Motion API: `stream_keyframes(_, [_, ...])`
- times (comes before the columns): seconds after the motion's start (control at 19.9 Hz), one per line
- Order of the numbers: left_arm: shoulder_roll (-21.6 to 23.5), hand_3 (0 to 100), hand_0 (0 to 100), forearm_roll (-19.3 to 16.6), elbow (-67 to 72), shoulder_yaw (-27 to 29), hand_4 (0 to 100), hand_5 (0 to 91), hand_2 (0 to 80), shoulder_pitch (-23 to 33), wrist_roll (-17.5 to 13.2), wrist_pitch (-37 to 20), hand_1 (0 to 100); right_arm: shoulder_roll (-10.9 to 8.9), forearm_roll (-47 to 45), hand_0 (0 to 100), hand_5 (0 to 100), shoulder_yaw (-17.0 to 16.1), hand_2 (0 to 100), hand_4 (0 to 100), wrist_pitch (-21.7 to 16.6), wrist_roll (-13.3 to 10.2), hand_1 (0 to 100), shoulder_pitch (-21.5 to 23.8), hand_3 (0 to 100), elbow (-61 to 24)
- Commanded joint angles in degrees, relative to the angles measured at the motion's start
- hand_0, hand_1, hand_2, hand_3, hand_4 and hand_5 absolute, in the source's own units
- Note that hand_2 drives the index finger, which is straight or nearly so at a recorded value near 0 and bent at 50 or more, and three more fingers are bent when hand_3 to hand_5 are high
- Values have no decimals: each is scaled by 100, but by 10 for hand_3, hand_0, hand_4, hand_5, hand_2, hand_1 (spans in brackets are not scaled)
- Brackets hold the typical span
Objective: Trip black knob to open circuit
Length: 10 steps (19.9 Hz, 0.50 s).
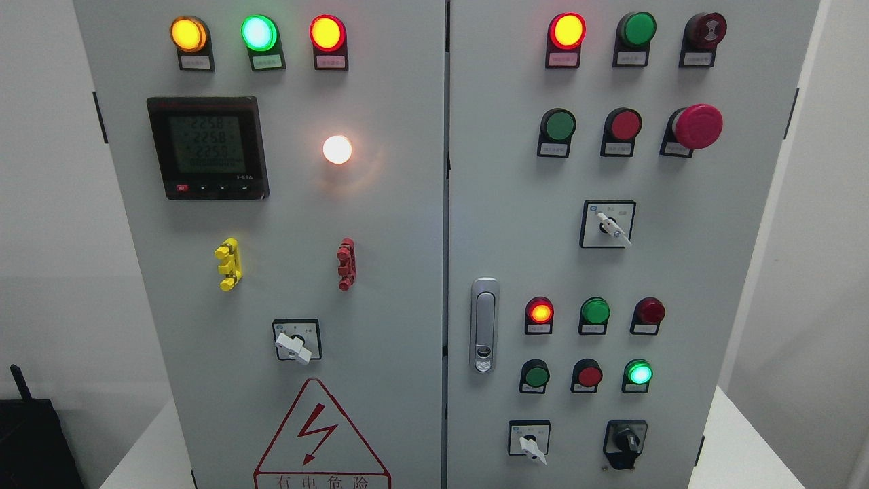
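1. A grey electrical cabinet (407, 272) with two doors fills the view, standing on a white bench (740, 441).
2. The black knob (626, 441) sits at the lower right corner of the right door, its handle upright, just right of a white selector switch (531, 443).
3. Neither robot hand is in sight, so I cannot tell how the fingers stand.
4. On the right door, a red mushroom button (696, 125) sticks out near the top, and a silver door latch (484, 324) runs along the left edge.
5. The left door carries a digital meter (207, 147) with lit digits, a glowing white lamp (337, 149), and a red lightning warning triangle (321, 435) at the bottom.
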Motion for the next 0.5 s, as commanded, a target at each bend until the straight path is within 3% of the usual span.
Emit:
stream_keyframes(0.0, [-5, 0, 120, 14, 7, 5, 0, 0, 0, -2, 2, 7, 389, -18, -20, 15, 0, 6, 0, 0, -83, 40, 0, -7, 5, -169])
stream_keyframes(0.45, [-5, 0, 120, 14, 7, 5, 0, 0, 0, -2, 2, 7, 389, -18, -20, 12, 0, 14, 0, 0, -83, 40, 0, 28, 0, -169])
